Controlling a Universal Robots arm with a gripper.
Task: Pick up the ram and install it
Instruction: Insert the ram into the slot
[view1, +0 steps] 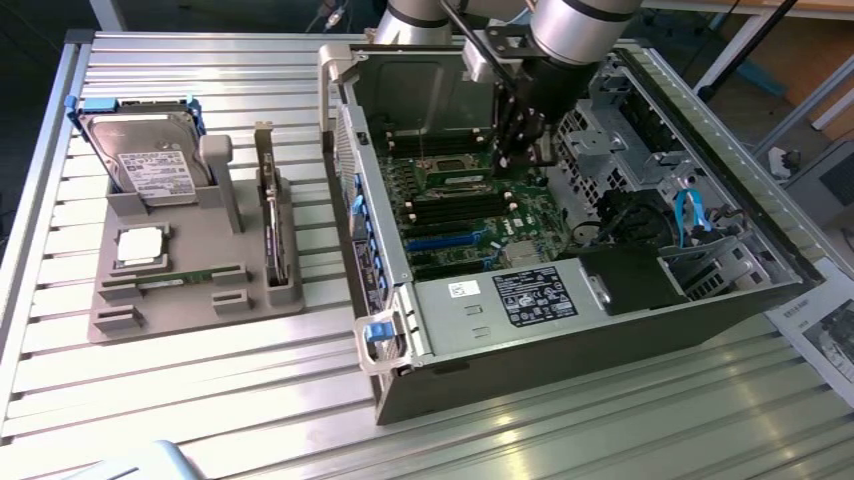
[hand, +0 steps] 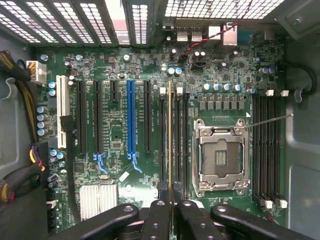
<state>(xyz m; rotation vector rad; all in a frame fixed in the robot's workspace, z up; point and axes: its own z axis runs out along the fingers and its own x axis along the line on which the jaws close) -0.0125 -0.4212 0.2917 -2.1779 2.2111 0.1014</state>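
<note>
- As the arm reaches down into the open computer case (view1: 561, 340), the gripper (hand: 171, 204) is closed almost all the way, its fingers (hand: 159, 215) pinching the flat faces of the ram (hand: 170, 140).
- Directly beneath the tool, the ram shows edge-on as a thin green-gold line. Its long axis runs straight out from between the fingers.
- Just beside it on both flanks lie the black memory slots (hand: 179, 145), parallel to the stick, so it looks lined up with that bank. Whether its lower edge touches a slot cannot be told.
- Sideways room appears tight, with neighbouring slots close on each side and white latches (hand: 162, 90) at the far ends. Straight up looks like a free way.
- Near on one side sits the processor socket (hand: 220, 157), its frame open and bare. On the other side the blue expansion slot (hand: 131, 120) stands a little further off.
- Beyond the socket, a second bank of slots (hand: 267, 150) runs close to the case wall.
- Well apart, to the exterior view's left of the case, a grey parts tray (view1: 200, 300) carries a hard drive (view1: 147, 160) and a dark card (view1: 271, 220) on edge.
</note>
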